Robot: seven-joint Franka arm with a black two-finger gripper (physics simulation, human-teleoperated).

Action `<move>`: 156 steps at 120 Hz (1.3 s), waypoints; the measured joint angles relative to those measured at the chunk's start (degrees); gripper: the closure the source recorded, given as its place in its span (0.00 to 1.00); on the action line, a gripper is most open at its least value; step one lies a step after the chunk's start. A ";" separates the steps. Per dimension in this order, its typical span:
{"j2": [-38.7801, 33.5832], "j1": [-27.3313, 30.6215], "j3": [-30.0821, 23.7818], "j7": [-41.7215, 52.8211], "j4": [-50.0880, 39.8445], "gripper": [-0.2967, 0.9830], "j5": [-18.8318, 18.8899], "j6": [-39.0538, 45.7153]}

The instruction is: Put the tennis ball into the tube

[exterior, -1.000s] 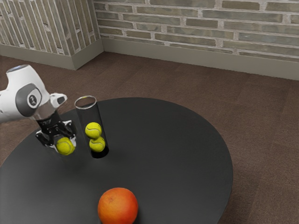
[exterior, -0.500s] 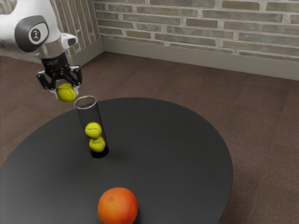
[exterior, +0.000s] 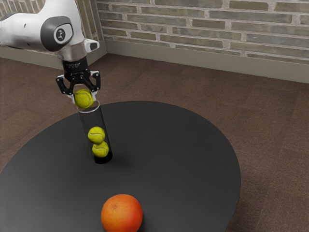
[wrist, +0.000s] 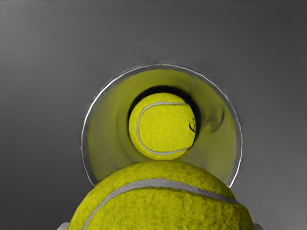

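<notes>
My gripper [exterior: 84,96] is shut on a yellow tennis ball [exterior: 83,99], one fingertip on each side of it, at the mouth of the clear tube. The tube [exterior: 97,120] stands upright on the table with two other tennis balls [exterior: 96,135] stacked inside near its base. In the wrist view the held ball [wrist: 163,201] is large at the lower edge and overlaps part of the tube's rim [wrist: 83,129]. The upper ball inside the tube [wrist: 163,127] shows beyond it. Whether the held ball is centred over the opening I cannot tell.
An orange [exterior: 121,214] sits on the round black table [exterior: 178,159], toward the exterior view's bottom edge and well away from the tube. A brick wall [exterior: 207,29] stands beyond the brown floor.
My gripper has risen from beside the tube with the ball held, then moved toward the exterior view's right to the tube's mouth. The tube, its two balls and the orange have stayed put.
</notes>
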 joint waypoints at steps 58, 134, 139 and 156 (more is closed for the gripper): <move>6.75 0.90 1.27 -0.67 6.56 0.51 -2.03 -0.16; -6.03 -1.84 1.82 3.72 4.85 0.26 0.32 -1.80; -7.46 -2.69 1.63 4.94 4.77 0.26 1.71 -2.09; -11.36 -4.59 1.09 8.49 2.94 0.25 4.11 -2.89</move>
